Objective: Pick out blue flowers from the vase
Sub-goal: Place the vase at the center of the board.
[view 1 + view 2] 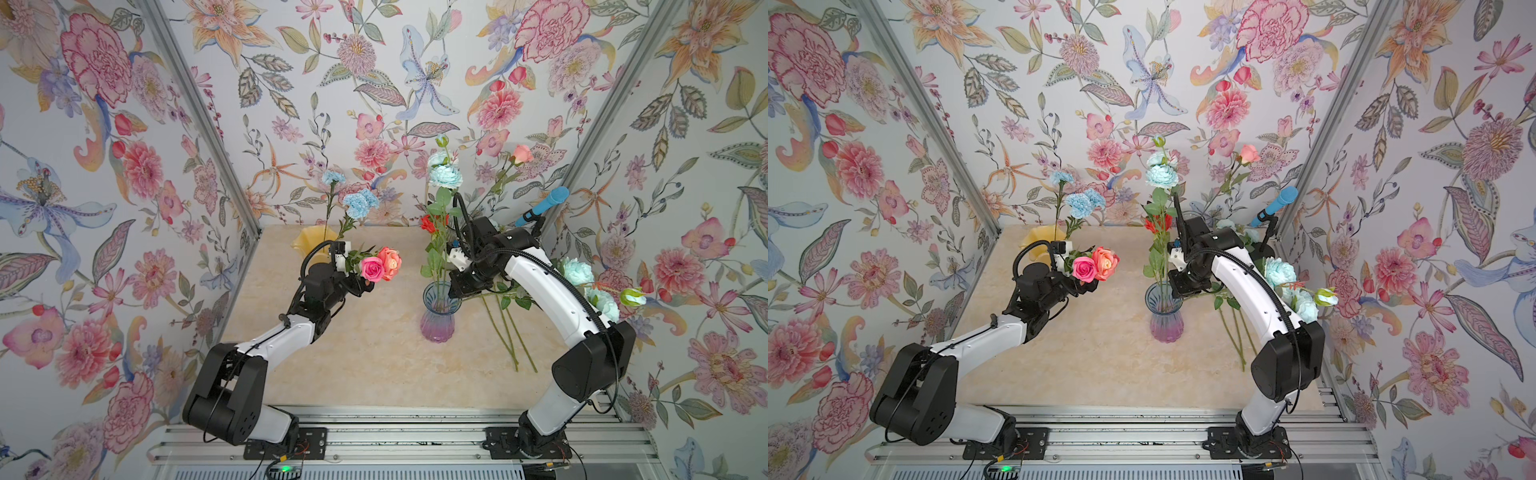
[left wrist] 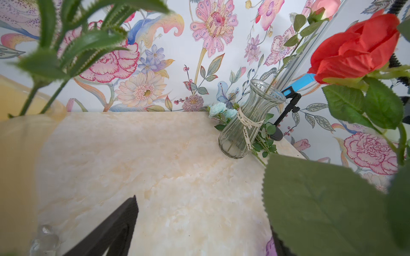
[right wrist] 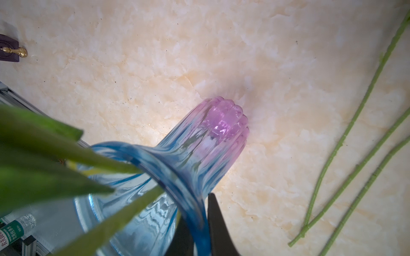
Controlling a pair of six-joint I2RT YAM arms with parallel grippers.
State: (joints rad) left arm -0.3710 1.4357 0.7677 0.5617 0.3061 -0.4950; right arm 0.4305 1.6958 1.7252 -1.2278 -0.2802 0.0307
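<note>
Flowers: aqua blooms (image 1: 445, 176) upright in the blue-and-purple vase (image 1: 437, 326) at table (image 1: 374, 374) centre; sky-blue carnations (image 1: 360, 202) in the yellow vase (image 1: 305, 245) at its 10 o'clock; more aqua sprays (image 1: 578, 271) lying flat at its 3 o'clock. Pincers: right gripper (image 3: 200, 223) clamped on the vase's blue rim; left gripper (image 2: 203, 213) with fingers (image 2: 119, 221) spread wide over bare table, holding nothing, pink rose (image 1: 372, 268) and orange rose (image 1: 390, 262) just beside it in both top views.
</note>
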